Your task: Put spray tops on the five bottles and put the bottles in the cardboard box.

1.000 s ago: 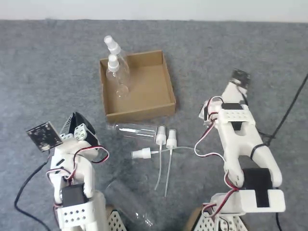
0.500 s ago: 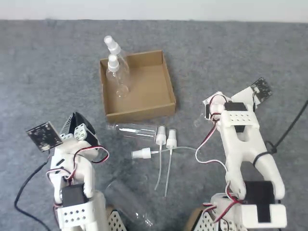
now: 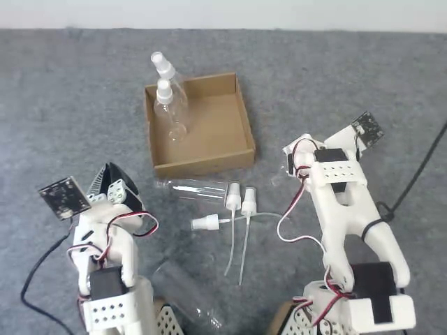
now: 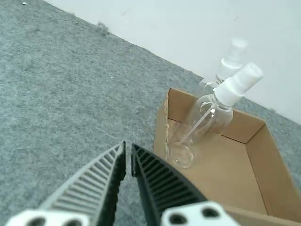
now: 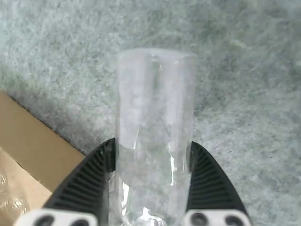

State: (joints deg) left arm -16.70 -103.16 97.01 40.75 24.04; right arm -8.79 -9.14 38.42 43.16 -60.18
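My right gripper [image 5: 151, 149] is shut on a clear, topless bottle [image 5: 154, 103], held above the grey carpet beside the cardboard box [image 3: 241, 132]; in the high view this gripper [image 3: 292, 163] is just right of the box. Two bottles with spray tops [image 3: 170, 105] lean in the box's far left corner, also seen as bottles [image 4: 207, 117] in the left wrist view. Another topless bottle [image 3: 195, 188] lies in front of the box. Three loose spray tops [image 3: 241, 200] with long tubes lie beside it. My left gripper [image 4: 128, 148] is shut and empty, low at the near left [image 3: 110, 179].
A further clear bottle [image 3: 185, 293] lies at the near edge between the two arm bases. Red and white cables [image 3: 297, 209] hang from the right arm near the spray tops. A white wall [image 4: 188, 28] bounds the carpet beyond the box.
The right arm has swung and turned its wrist, carrying the clear bottle a little left toward the box. The left arm has stayed still.
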